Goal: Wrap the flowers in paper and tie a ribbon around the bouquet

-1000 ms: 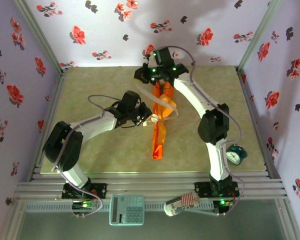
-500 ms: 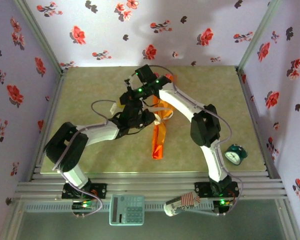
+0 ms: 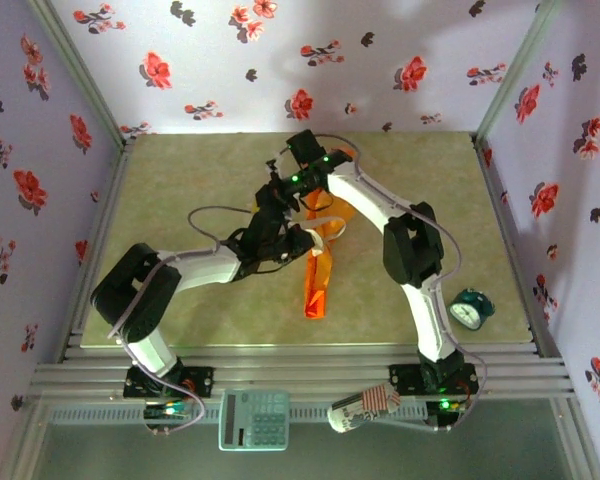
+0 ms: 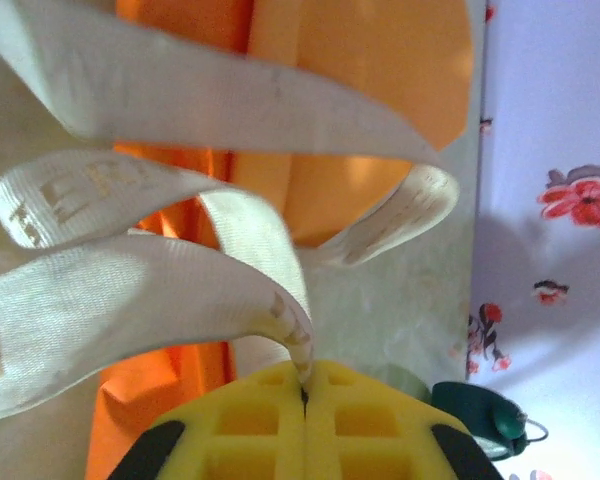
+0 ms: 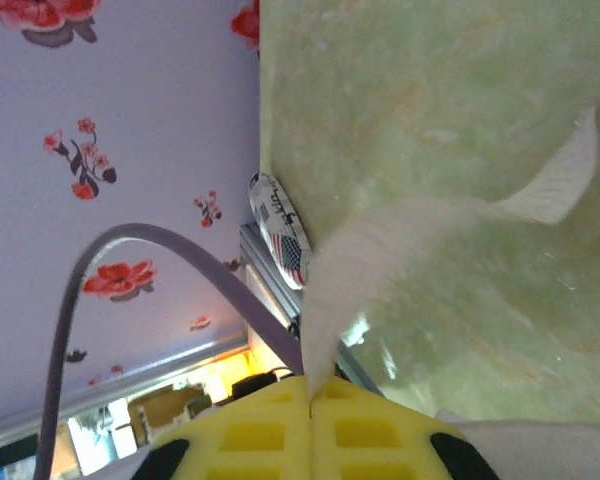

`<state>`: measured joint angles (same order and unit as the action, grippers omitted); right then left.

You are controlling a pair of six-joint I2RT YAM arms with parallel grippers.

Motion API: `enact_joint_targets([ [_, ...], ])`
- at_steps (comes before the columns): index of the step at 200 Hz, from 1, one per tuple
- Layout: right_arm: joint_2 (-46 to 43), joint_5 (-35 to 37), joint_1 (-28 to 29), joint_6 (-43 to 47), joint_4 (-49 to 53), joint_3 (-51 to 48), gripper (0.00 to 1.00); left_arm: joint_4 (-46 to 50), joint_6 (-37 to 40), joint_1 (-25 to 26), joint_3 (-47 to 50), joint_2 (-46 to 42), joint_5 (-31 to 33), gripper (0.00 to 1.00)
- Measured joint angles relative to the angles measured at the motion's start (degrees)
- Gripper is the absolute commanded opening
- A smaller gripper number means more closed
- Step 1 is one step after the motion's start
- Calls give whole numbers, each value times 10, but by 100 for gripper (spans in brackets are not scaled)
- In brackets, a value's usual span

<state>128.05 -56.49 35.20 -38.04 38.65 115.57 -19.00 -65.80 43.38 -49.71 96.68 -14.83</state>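
The bouquet [image 3: 316, 285] is a narrow orange paper cone lying lengthwise at mid table, and its paper [image 4: 380, 70] shows close up in the left wrist view. The flowers at its far end are hidden under the right arm. The cream ribbon [image 3: 330, 218] loops over the cone's middle. My left gripper [image 3: 298, 238] sits just left of the cone. Its yellow fingers [image 4: 250, 420] are shut on one ribbon strand [image 4: 130, 300]. My right gripper [image 3: 280, 188] hangs just behind it, left of the cone, shut on the other ribbon strand [image 5: 380, 250], whose tail [image 5: 565, 170] trails over the table.
A teal alarm clock [image 3: 468, 310] stands at the table's near right corner, also seen from the left wrist [image 4: 480, 415]. A calculator [image 3: 253, 418] and a flag-printed can [image 3: 365, 410] lie below the front rail. Flowered purple walls enclose three sides.
The right gripper has moved nearer the front along the bouquet's left side, drawing its ribbon strand along. The left gripper has barely moved, still close to the cone.
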Motion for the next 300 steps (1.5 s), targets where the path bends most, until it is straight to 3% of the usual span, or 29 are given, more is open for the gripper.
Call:
enact_joint_targets([
  [28, 14, -4, 4, 18, 38, 28, 37, 7, 0, 7, 14, 0, -8, 0],
  [77, -1, 83, 0, 30, 58, 45, 41, -5, 2, 10, 15, 0, -11, 0],
  [126, -91, 207, -82, 0, 49, -8, 46, -30, -1, -25, -14, 0, -1, 0],
  [152, -110, 238, -89, -3, 45, -14, 45, -37, -5, -36, -21, 0, -2, 0],
  [174, -159, 286, -80, -5, 21, -91, 44, -36, -11, -43, -30, 1, -4, 0],
  [199, -272, 356, -70, -21, -30, -251, 38, -32, -12, -58, -56, 15, -12, 0],
  [225, -396, 437, -43, -40, -89, -398, 37, -22, -18, -87, -89, 43, -37, 0],
  [245, -444, 486, 11, -51, -136, -469, 37, -1, -25, -109, -115, 66, -61, 0],
  [300, -355, 565, 150, -58, -196, -486, 37, 78, -53, -166, -183, 116, -128, 0],
])
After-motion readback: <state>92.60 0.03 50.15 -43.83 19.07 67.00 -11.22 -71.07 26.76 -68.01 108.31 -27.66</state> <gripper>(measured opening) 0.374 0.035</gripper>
